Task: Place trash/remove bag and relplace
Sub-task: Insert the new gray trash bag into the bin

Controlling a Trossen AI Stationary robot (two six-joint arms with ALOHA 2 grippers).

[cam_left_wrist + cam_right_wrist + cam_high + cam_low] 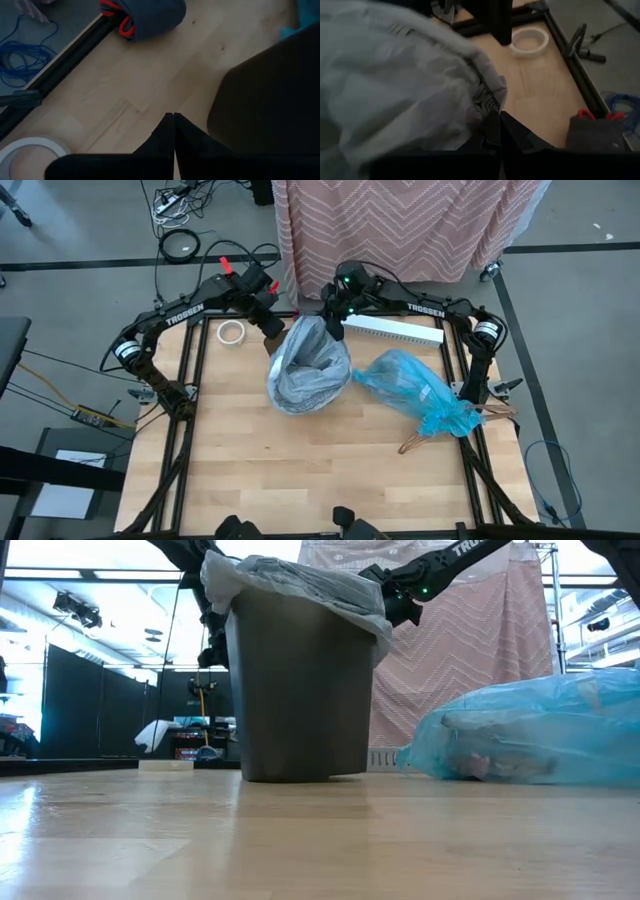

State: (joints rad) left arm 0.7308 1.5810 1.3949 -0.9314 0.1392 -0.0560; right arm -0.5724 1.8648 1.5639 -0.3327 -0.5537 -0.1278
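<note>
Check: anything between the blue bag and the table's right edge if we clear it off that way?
Nothing visible. The blue bag lies on its side right of the bin, its tail already at the table's right frame rail. Both shut grippers, left and right, are at the bin's rim, away from it.

Bin (308,368) and blue bag (415,392) block the back — near tabletop (300,470) lies open.
</note>
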